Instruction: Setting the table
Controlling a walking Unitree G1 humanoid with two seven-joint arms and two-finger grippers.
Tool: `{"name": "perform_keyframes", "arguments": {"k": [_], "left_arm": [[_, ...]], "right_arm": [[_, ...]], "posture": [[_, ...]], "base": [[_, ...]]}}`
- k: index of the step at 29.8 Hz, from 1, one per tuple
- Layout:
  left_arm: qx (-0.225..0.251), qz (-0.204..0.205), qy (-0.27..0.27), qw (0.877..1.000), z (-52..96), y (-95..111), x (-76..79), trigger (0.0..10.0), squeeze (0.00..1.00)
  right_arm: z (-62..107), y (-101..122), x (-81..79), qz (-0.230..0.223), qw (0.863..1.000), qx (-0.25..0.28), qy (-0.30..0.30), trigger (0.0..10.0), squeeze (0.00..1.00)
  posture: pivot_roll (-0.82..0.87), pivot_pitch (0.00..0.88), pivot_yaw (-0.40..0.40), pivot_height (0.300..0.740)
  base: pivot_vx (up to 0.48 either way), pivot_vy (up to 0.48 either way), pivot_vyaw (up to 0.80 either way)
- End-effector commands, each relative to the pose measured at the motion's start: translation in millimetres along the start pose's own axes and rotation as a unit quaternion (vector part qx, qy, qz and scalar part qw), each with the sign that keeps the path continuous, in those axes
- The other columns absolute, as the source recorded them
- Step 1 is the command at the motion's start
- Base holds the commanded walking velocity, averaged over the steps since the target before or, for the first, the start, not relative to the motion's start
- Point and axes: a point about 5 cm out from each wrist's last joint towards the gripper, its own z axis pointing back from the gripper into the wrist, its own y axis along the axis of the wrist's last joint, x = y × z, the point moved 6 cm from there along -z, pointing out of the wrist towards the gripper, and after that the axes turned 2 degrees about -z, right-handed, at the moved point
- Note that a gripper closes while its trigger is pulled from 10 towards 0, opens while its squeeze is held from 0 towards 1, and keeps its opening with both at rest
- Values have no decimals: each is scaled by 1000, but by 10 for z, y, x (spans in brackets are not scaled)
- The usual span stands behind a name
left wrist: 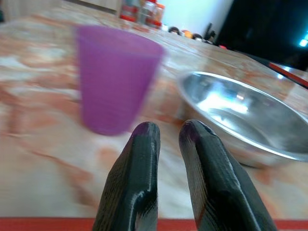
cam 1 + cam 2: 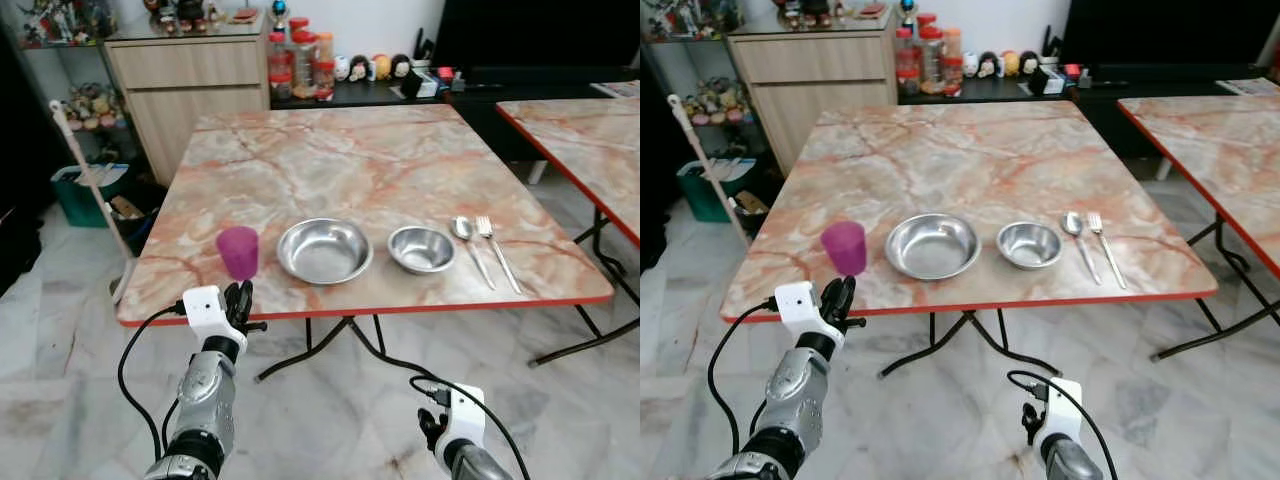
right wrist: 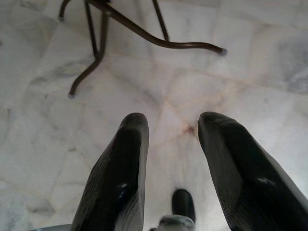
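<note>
Hovering at the table's near edge, lower left of the frame, the left gripper [image 2: 240, 297], nearly closed and empty, points at the purple cup [image 2: 238, 251] just beyond; the right gripper [image 3: 171, 132] hangs parted.

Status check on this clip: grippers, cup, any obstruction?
Left gripper at table edge, near shut, empty. Right gripper open, low over floor. Purple cup upright beside large bowl. Nothing in the way.
</note>
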Motion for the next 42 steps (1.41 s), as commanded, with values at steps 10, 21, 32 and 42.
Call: {"name": "perform_keyframes", "arguments": {"k": [10,21,32,42], "left_arm": [[-10,1,6,1000,-15,-20,-3,10000,0],[-4,0,7,1000,-40,17,2,10000,0],[-5,3,19,1000,-43,22,-39,10000,0],[4,21,30,999,-78,80,-64,10000,0]], "right_arm": [[-4,29,2,5,1000,4,0,10000,0],[-6,41,7,6,1000,4,-1,10000,0],[-4,34,16,10,1000,2,-1,10000,0],[-1,28,28,6,1000,2,-2,10000,0]], "posture": [[-96,0,2,740],[-95,0,-1,740],[-95,0,-5,740],[-101,0,-7,740]], "base": [[0,-183,0],[26,-31,0],[293,-340,0],[49,0,0]]}}
